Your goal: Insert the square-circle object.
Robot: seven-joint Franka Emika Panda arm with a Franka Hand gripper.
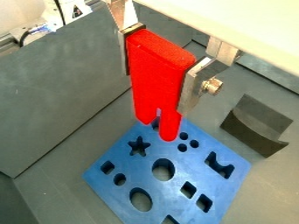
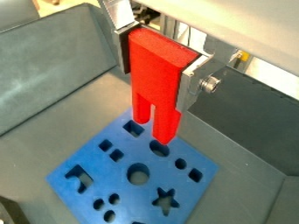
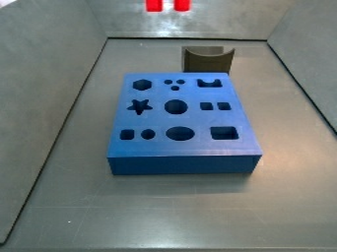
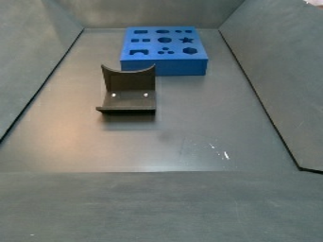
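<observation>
The square-circle object (image 1: 158,79) is a bright red piece with a blocky top and two prongs pointing down; it also shows in the wrist view (image 2: 155,79). My gripper (image 1: 162,66) is shut on its top, silver fingers (image 1: 197,83) on both sides, and holds it upright well above the blue slab (image 1: 176,175) with shaped holes. In a side view only the red prong tips (image 3: 166,5) show at the upper edge, above the blue slab (image 3: 182,123). The other side view shows the blue slab (image 4: 167,49) but no gripper.
A dark grey U-shaped holder (image 3: 208,57) stands behind the slab, and shows nearer in the side view (image 4: 127,90) and in a wrist view (image 1: 257,122). Grey walls (image 3: 73,89) enclose the floor on all sides.
</observation>
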